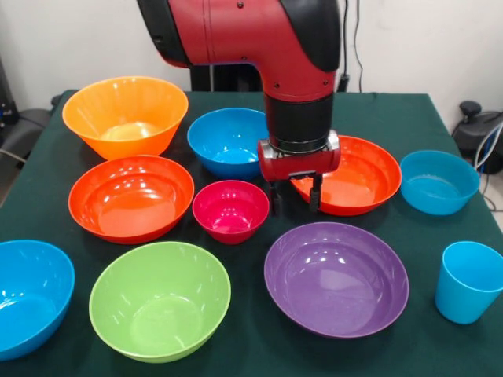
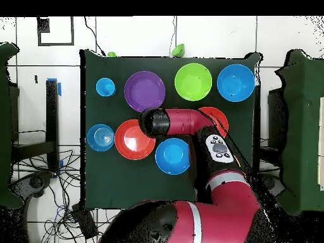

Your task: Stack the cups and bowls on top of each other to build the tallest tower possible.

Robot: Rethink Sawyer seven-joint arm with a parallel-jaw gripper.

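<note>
Front view, sweeping from the left: a big blue bowl (image 1: pixel 30 296) sits at the near left edge of the green worktop (image 1: pixel 393 118). Behind it the red-orange bowl (image 1: pixel 130 196), and farther back the yellow-orange bowl (image 1: pixel 126 115). Nothing is stacked; every piece stands alone. The lime green bowl (image 1: pixel 159 299) is up front, just right of the big blue one. Centre now: the small magenta bowl (image 1: pixel 231 210), with a second blue bowl (image 1: pixel 226 140) behind it. And here is the arm, coming down from above, its pincer (image 1: pixel 295 194) hanging between the magenta bowl and a second red-orange bowl (image 1: pixel 355 174), fingers parted and gripping nothing, tips low over that bowl's near rim. In front of it lies the purple bowl (image 1: pixel 336 276). Farther right, the pale-blue small bowl (image 1: pixel 438 181), and at the near right edge the light-blue tumbler (image 1: pixel 469 280), upright, well apart from the pincer.
</note>
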